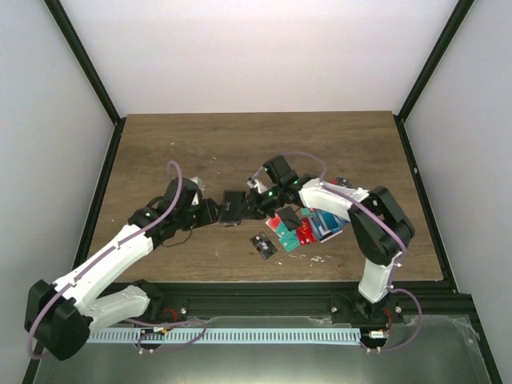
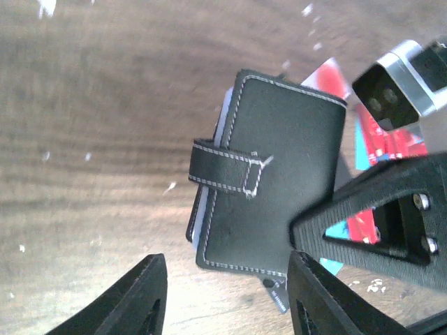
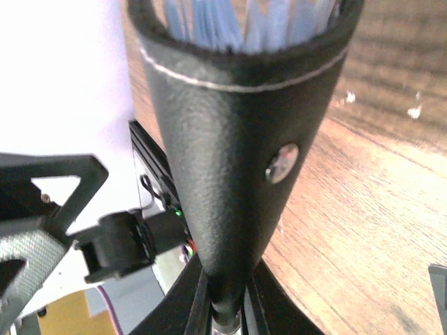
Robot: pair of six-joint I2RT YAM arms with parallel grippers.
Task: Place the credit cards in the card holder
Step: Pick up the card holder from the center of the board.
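Pinching the card holder [image 1: 232, 206] over the middle of the table [image 1: 200, 144]

The card holder is sitting folded shut between the two grippers. In the left wrist view its black face is showing white stitching along the edges, and its snap tab [image 2: 225, 166] is wrapping round the left edge onto the front. A sliver of light blue-grey lining is peeking out along that same edge.

The right gripper [image 3: 223, 307] is clamping the holder by one edge. In its own wrist view the holder is rising straight up from the closed fingers. Blue-grey pockets are fanning open at the top, and a round metal stud [image 3: 281, 162] is glinting on the black side.

The left gripper [image 2: 228, 256] is standing with its jaws apart and is holding nothing. The holder's near edge is lying just at the fingertips, with table showing beside it.

The credit cards [image 1: 308, 228] are lying in a loose overlapping heap on the wood, red and teal ones on top, just right of the holder and under the right arm. One black card [image 1: 262, 245] is lying apart, nearer the arm bases. It is carrying white marks too small to read. Print on a dark card edge below the holder in the left wrist view is also too blurred to read.
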